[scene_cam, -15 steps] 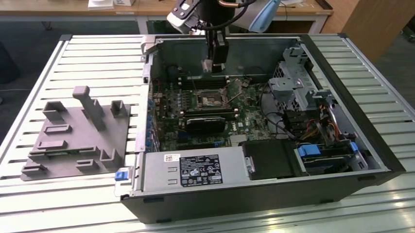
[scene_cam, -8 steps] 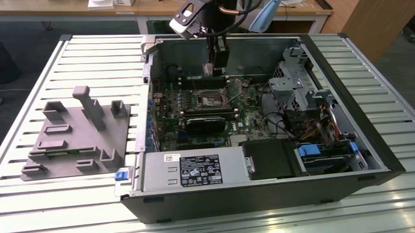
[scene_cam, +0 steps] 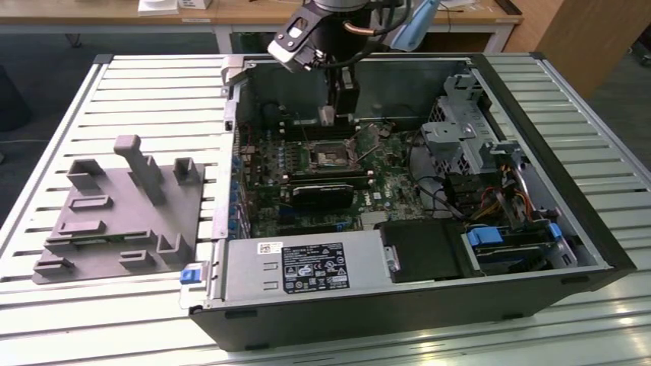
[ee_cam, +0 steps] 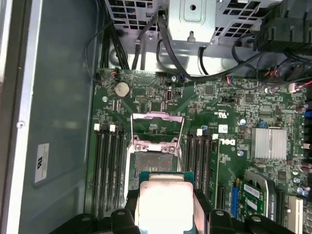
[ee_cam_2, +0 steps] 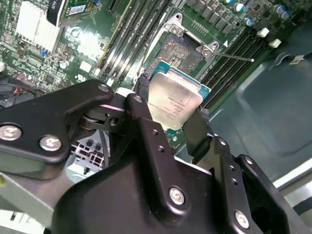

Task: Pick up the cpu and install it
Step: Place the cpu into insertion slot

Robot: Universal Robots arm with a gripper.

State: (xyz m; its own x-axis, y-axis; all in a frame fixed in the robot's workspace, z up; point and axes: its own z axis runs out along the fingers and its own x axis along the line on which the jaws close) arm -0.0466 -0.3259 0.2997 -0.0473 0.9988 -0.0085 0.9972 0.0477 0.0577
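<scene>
End effector (ee_cam_2: 171,101) grips the cpu (ee_cam_2: 176,93) above the open socket (ee_cam_2: 181,48)

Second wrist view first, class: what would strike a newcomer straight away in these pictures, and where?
The shiny cpu stands out, clamped in the black gripper close to the open motherboard socket. In the exterior view, the opened computer case dominates, with a grey tray on the exterior view's left.

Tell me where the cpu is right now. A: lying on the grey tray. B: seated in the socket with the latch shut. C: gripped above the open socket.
C: in the second wrist view the gripper clamps the cpu by its edges, above the empty, open socket.
</scene>
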